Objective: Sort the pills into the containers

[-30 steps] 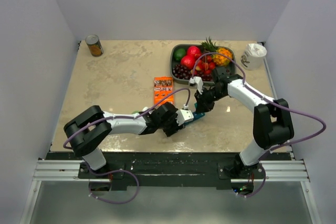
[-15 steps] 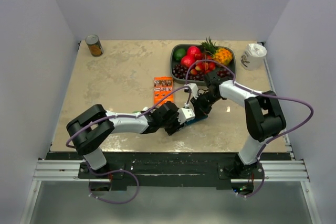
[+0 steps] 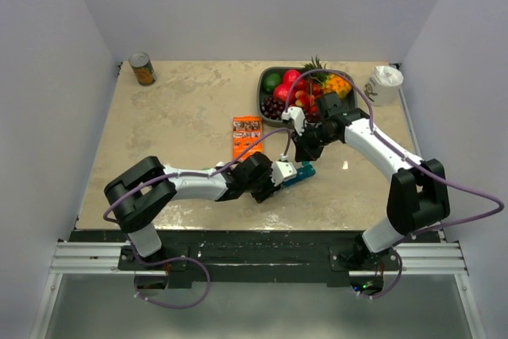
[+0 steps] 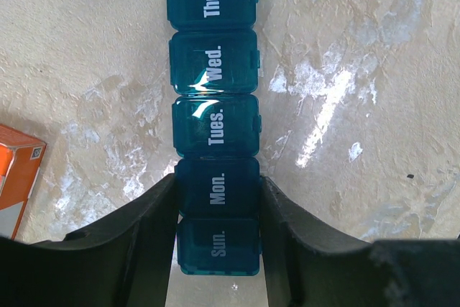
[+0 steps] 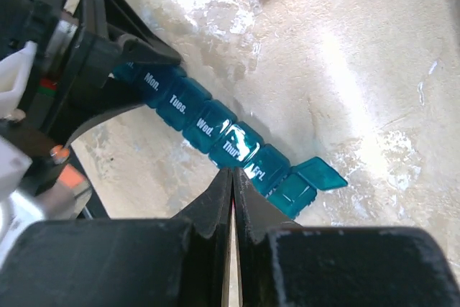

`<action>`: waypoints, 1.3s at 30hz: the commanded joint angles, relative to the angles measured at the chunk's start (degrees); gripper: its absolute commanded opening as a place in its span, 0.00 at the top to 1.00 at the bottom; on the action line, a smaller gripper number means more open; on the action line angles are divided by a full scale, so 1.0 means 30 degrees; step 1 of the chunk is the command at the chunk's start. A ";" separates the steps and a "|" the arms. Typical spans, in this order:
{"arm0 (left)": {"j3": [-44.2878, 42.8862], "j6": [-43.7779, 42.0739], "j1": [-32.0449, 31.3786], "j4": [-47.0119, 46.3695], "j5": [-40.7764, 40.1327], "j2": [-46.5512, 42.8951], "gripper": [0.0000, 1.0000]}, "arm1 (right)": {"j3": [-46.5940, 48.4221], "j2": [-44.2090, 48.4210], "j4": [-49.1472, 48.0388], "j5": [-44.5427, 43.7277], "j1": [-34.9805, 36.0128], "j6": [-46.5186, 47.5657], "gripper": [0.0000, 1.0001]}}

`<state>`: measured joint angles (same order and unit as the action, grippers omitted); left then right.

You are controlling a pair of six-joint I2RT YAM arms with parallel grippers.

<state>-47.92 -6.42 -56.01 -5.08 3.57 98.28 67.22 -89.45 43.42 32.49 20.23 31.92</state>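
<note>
The containers (image 4: 215, 106) run up the middle of the left wrist frame, pinched at their Sun.–Mon. end by the left gripper (image 4: 218, 203), while the right gripper (image 5: 233, 177), fingers pressed together, hangs by Thur.–Fri., low centre in its own frame.

The containers (image 4: 214, 116) are teal blue with white day names (and a shiny glare on top). The table (image 3: 182, 117) is sandy with pale, cloudy blotches. The box (image 3: 247, 136) is bright orange.

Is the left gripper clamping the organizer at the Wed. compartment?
No: the left gripper pinches the organizer across the Mon. compartment, two lids short of Wed.
</note>
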 commanded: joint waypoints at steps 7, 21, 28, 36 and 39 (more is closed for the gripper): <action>-0.0198 0.0410 0.0037 0.0961 -0.0898 0.0813 0.60 | -0.1783 -0.4458 -0.1729 -0.4294 -0.0063 -0.1177 0.96; -0.0579 0.0497 0.0242 0.1167 -0.0781 0.1312 0.60 | 0.0559 -0.0479 0.0380 -0.1368 -0.0678 -0.0123 0.95; -0.0813 0.0585 0.0359 0.1196 -0.0722 0.1488 0.60 | -0.0402 -0.0913 -0.0611 -0.2446 -0.0649 -0.0591 0.95; -0.0931 0.0732 0.0388 0.1284 -0.0576 0.1723 0.60 | -0.1460 -0.5310 -0.1553 -0.5352 -0.0678 -0.0621 0.95; -0.0989 0.0820 0.0388 0.1254 -0.0576 0.1869 0.60 | -0.1081 -0.4901 -0.1524 -0.4887 -0.0736 -0.0767 0.95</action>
<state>-50.85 -5.04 -55.35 -4.78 2.79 100.79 65.78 -101.49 39.70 24.67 18.04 28.56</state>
